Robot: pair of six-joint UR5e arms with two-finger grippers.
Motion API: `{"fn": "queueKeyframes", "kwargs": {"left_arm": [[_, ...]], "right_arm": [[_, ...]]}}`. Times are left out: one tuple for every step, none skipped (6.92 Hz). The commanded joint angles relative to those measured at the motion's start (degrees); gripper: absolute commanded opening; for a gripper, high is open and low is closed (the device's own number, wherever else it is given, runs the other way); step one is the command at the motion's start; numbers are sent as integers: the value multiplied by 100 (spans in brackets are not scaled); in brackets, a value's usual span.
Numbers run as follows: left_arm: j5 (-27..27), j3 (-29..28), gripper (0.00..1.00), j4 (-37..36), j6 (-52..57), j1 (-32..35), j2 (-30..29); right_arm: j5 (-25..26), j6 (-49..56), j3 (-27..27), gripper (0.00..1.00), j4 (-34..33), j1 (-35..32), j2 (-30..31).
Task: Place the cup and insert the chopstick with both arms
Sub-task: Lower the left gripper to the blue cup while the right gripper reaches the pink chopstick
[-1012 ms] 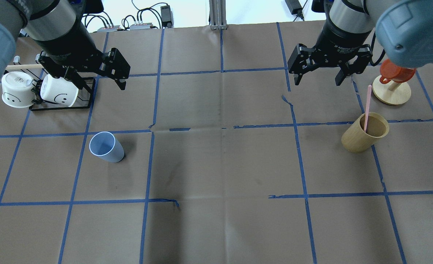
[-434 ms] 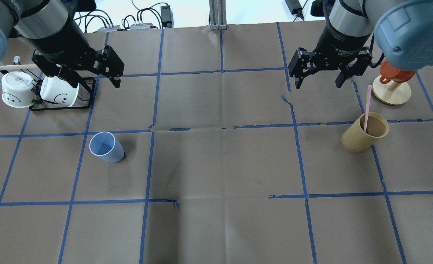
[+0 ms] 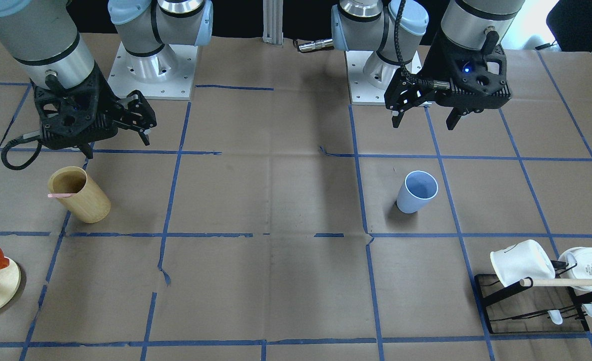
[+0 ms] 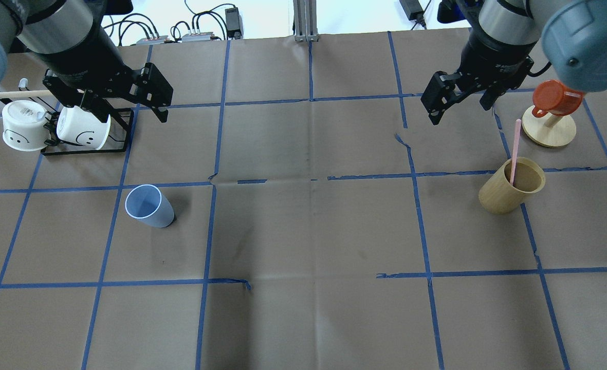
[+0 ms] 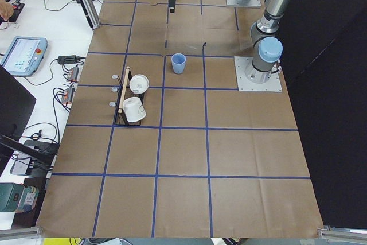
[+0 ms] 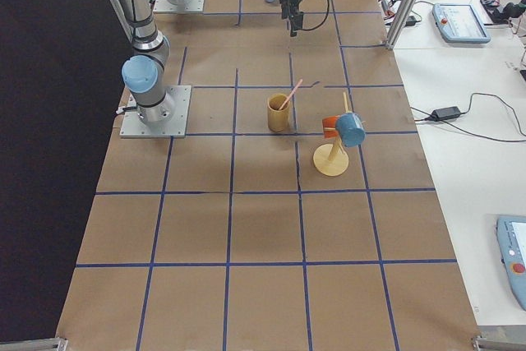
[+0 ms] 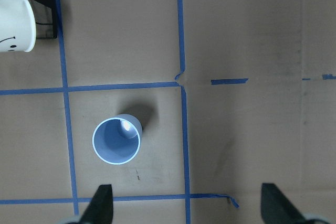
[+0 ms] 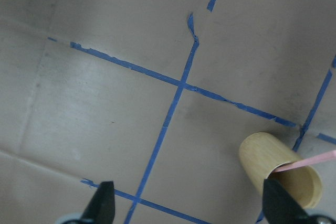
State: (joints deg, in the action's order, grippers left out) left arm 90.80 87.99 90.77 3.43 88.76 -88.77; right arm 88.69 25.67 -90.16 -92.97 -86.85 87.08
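Observation:
The light blue cup (image 4: 149, 206) stands upright on the left half of the table; it also shows in the front view (image 3: 416, 192) and the left wrist view (image 7: 116, 140). One pink chopstick (image 4: 514, 151) leans inside a tan wooden cylinder (image 4: 509, 194) on the right, and shows in the right wrist view (image 8: 310, 161). My left gripper (image 4: 128, 110) is open and empty, raised behind the cup near the mug rack. My right gripper (image 4: 460, 110) is open and empty, raised behind and to the left of the cylinder.
A black wire rack (image 4: 85, 151) at the back left holds two white mugs (image 4: 23, 126) and a wooden rod (image 4: 20, 94). A round wooden stand (image 4: 549, 133) with a red cup (image 4: 555, 97) is at the back right. Blue tape lines grid the brown paper.
The left gripper has barely moved. The right gripper has turned and shifted slightly right. Cup, chopstick and cylinder have not moved.

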Motion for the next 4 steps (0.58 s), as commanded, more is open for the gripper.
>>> {"fn": "queueKeyframes", "kwargs": {"left_arm": [[8,16,100,10,0,-8,35],[-10,51,100,-16,131,-34,-26],[-1,138,100,-42,167,-95,-105],[8,244,100,-68,167,-287,-123]], "right_arm": [[-18,1089,-45,100,76,875,-41],[43,1150,-97,100,-36,1046,-129],[618,986,-37,100,-72,1056,-408],[815,723,103,100,-72,1135,-863]]}}
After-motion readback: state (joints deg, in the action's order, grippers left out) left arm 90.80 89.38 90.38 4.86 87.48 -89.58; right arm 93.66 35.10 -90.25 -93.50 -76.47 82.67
